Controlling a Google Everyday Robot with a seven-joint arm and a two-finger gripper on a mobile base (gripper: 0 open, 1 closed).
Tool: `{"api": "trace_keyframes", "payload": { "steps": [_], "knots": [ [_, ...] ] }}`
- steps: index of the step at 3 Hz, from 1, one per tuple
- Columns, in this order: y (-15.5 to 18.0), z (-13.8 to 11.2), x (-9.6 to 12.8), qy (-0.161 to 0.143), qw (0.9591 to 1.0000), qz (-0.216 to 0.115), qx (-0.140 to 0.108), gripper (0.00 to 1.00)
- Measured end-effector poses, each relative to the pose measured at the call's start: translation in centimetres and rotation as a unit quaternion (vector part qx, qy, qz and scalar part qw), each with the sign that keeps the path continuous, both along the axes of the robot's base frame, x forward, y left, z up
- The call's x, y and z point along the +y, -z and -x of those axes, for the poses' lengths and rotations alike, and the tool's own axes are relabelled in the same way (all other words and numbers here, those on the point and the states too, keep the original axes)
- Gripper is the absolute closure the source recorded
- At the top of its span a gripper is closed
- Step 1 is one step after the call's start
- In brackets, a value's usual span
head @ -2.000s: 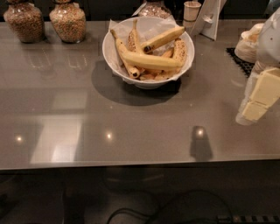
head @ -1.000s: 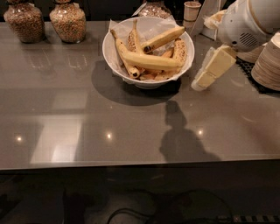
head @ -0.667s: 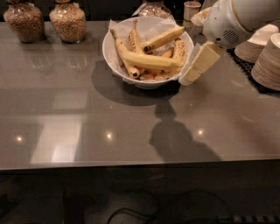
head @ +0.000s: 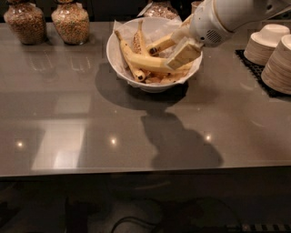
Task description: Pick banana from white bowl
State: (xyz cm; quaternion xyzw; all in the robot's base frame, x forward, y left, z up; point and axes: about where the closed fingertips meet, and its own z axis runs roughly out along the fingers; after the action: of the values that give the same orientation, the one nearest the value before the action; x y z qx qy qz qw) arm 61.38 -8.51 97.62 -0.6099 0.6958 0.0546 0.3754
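The white bowl stands at the back middle of the grey counter and holds several bananas. The banana, long, pale yellow and gently curved, lies across the front of the bowl. A straighter banana with a black end lies just behind it. My gripper reaches in from the upper right on a white arm. It is over the right side of the bowl, above the long banana's right end, and it hides that end.
Two glass jars of grains stand at the back left, and a third jar is behind the bowl. Stacks of small cream bowls sit on a black mat at the right. The counter's front edge runs below.
My gripper has moved left from the counter's right side, past the stacked bowls, and to above the right side of the white bowl. The bananas have not visibly moved.
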Motion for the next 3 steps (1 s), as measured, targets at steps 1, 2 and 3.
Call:
{"api": "trace_keyframes", "payload": {
  "steps": [1, 2, 3],
  "knots": [
    [1.5, -1.4, 1.4, -0.008, 0.9999, -0.002, 0.010, 0.42],
    [2.8, -2.4, 2.6, -0.013, 0.9997, -0.002, 0.023, 0.39],
    [3.9, -3.1, 3.2, -0.015, 0.9993, 0.000, 0.034, 0.38]
  ]
}}
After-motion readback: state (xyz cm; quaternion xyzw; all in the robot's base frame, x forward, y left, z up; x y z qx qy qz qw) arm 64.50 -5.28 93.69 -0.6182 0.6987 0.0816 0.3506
